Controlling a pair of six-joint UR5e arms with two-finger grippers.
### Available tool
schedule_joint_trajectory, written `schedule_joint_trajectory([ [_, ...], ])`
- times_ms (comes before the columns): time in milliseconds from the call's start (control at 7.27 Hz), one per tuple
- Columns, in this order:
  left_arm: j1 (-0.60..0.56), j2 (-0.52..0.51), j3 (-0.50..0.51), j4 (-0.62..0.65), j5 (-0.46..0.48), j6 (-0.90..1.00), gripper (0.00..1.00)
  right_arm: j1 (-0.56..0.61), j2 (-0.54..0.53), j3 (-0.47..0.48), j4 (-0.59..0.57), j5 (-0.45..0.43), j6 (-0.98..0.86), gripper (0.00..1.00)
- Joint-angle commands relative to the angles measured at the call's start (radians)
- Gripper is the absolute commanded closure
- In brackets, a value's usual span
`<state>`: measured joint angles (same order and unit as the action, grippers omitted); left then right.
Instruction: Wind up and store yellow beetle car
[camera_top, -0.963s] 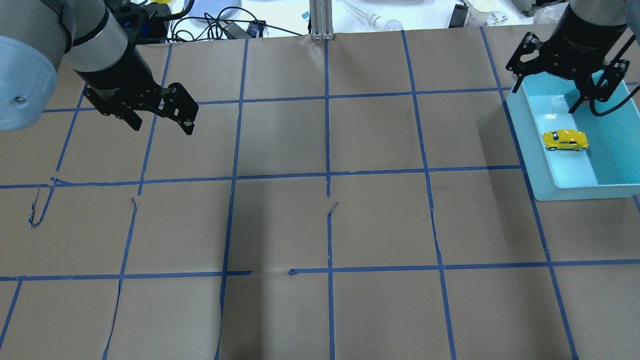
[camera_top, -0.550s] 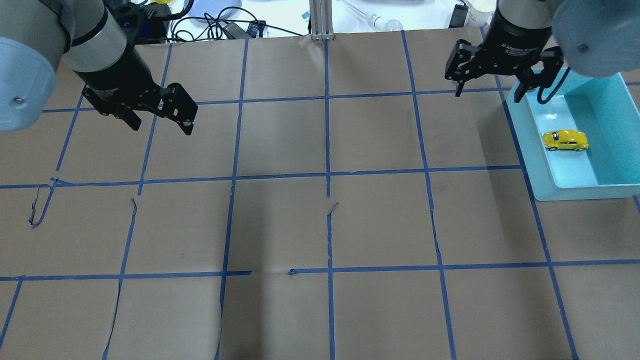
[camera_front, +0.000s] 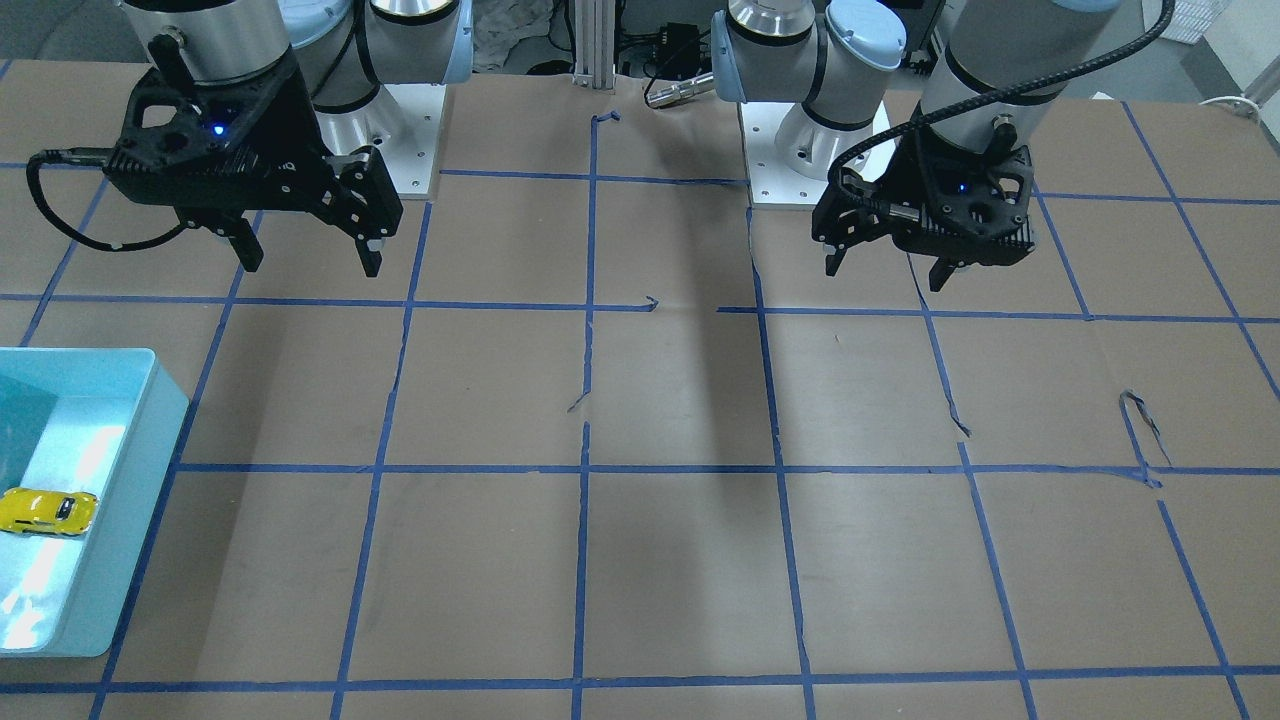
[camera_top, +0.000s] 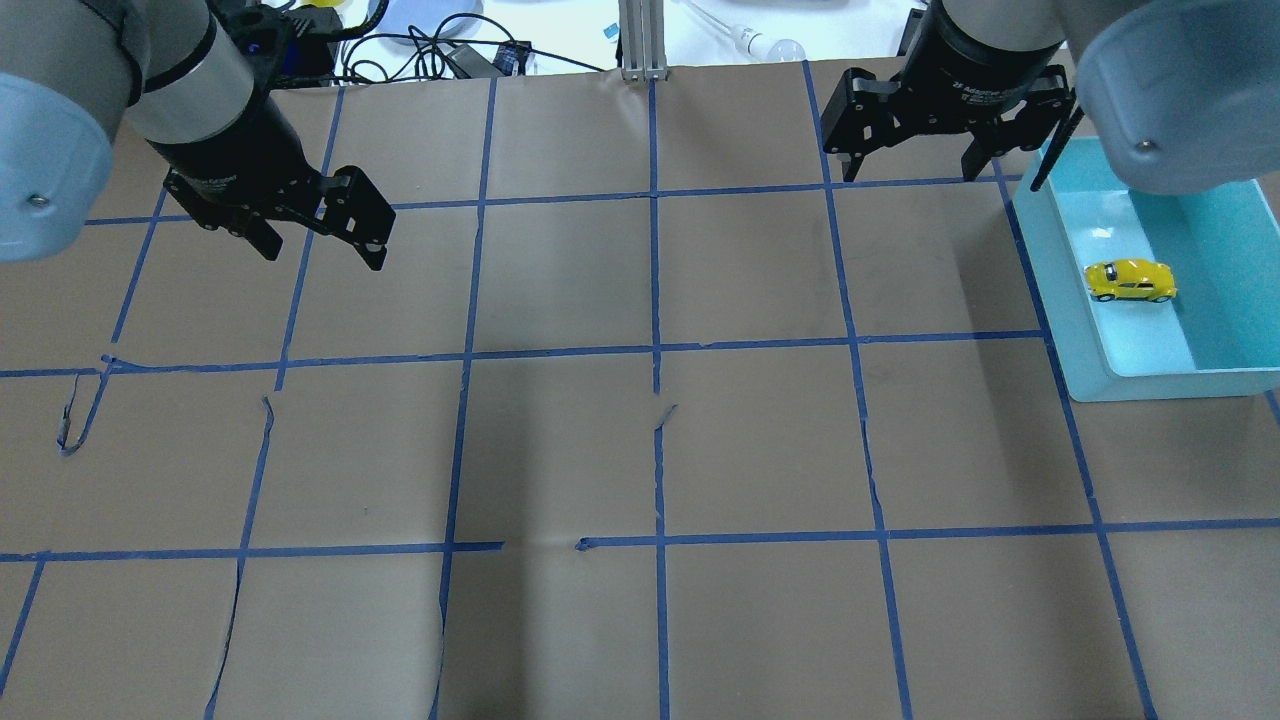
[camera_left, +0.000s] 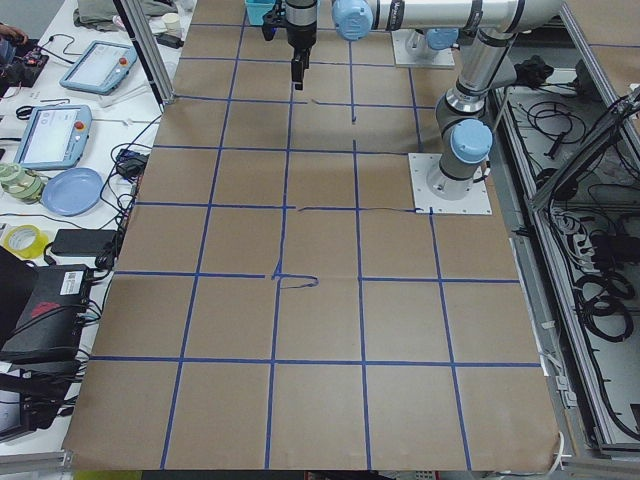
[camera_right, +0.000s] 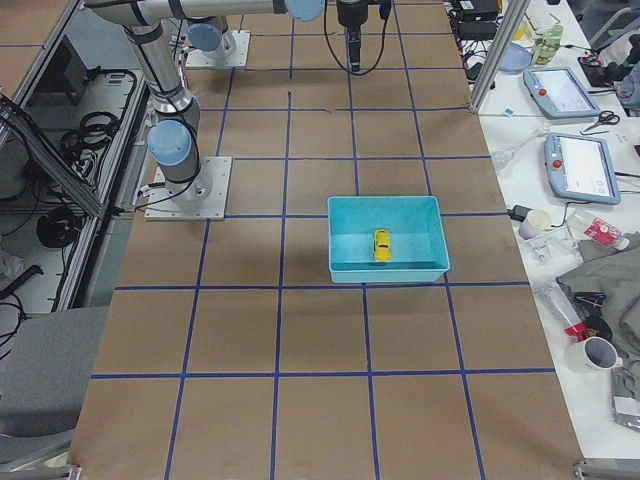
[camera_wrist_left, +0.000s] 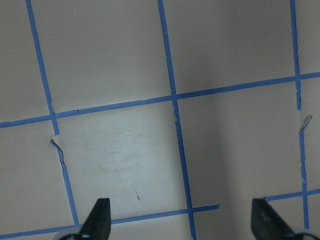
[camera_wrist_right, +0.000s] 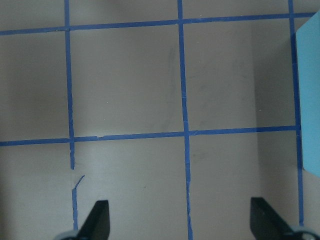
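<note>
The yellow beetle car (camera_top: 1131, 281) lies on its wheels inside a light-blue bin (camera_top: 1050, 290) at the table's right side. It also shows in the front view (camera_front: 45, 511) and the right side view (camera_right: 382, 244). My right gripper (camera_top: 910, 177) is open and empty, above the table to the left of the bin's far end, well apart from the car. In its wrist view (camera_wrist_right: 177, 220) only brown paper and the bin's edge (camera_wrist_right: 310, 100) show. My left gripper (camera_top: 322, 255) is open and empty over the far left of the table, with only paper in its wrist view (camera_wrist_left: 182, 220).
The table is covered in brown paper with a blue tape grid, torn in places (camera_top: 75, 415). Cables and clutter (camera_top: 440, 45) lie beyond the far edge. Both arm bases (camera_front: 810, 150) stand at the robot's side.
My right gripper has moved left, from above the bin's far end out over the table beside it. The car stays put in the bin. The left arm has not moved.
</note>
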<state>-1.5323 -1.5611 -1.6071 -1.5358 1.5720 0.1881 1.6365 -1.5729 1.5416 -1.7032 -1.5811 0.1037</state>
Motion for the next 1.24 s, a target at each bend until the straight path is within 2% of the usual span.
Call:
schedule_joint_trajectory([
  [0, 0.000, 0.001, 0.001, 0.000, 0.003, 0.002, 0.00, -0.006, -0.002, 0.005, -0.054, -0.013, -0.030, 0.00],
  [138, 0.000, 0.001, -0.001, 0.000, 0.005, 0.002, 0.00, -0.035, -0.002, -0.001, -0.088, 0.009, -0.097, 0.00],
  [275, 0.000, 0.001, -0.001, 0.000, 0.005, 0.002, 0.00, -0.038, -0.005, 0.006, -0.075, 0.032, -0.101, 0.00],
  [1100, 0.000, -0.002, -0.001, 0.000, 0.003, -0.013, 0.00, -0.049, 0.001, 0.005, -0.085, 0.036, -0.111, 0.00],
])
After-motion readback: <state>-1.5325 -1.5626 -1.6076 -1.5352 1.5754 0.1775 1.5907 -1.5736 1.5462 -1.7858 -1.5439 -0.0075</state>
